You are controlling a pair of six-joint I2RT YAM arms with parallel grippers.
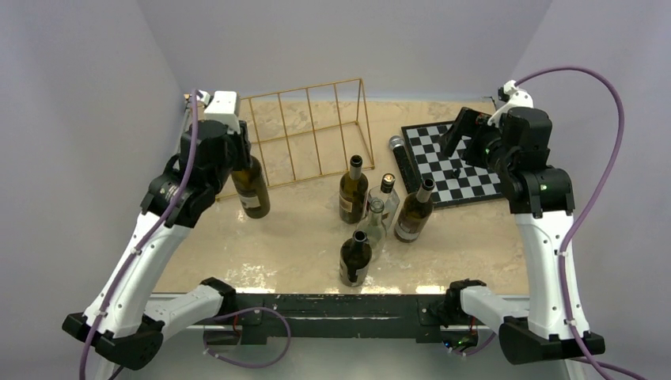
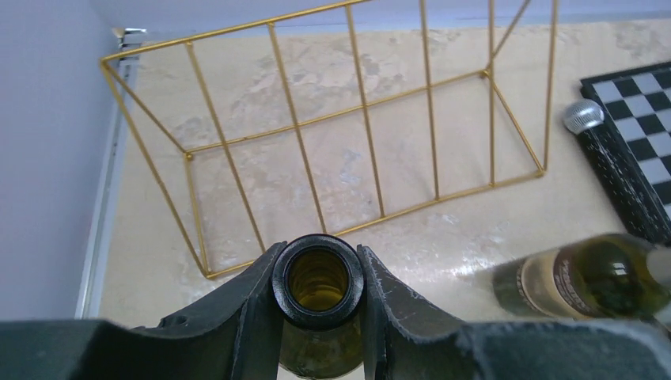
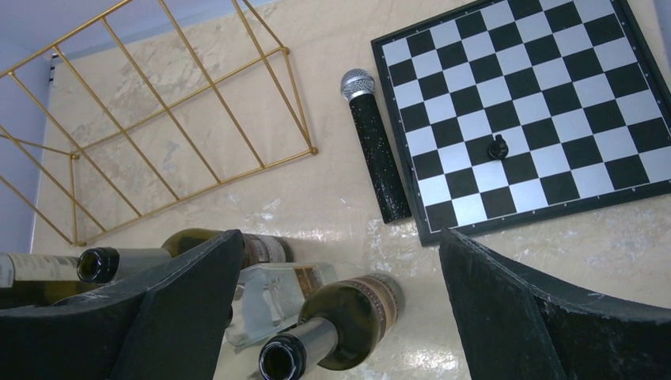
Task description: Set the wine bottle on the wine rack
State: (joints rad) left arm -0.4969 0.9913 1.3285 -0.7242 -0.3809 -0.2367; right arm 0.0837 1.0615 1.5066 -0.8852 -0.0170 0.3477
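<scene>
My left gripper (image 2: pixel 318 277) is shut on the neck of a dark green wine bottle (image 1: pixel 251 190), whose open mouth (image 2: pixel 318 279) sits between the fingers. It holds the bottle upright just in front of the left end of the gold wire wine rack (image 1: pixel 308 131), which also shows in the left wrist view (image 2: pixel 348 119) and right wrist view (image 3: pixel 158 119). My right gripper (image 3: pixel 340 301) is open and empty, high over the chessboard's near-left corner, above standing bottles (image 3: pixel 348 321).
Several more bottles (image 1: pixel 372 210) stand grouped mid-table. A black-and-white chessboard (image 1: pixel 455 158) with one dark piece (image 3: pixel 498 147) lies at the right. A black microphone (image 3: pixel 372 150) lies along its left edge. Walls close in left, back and right.
</scene>
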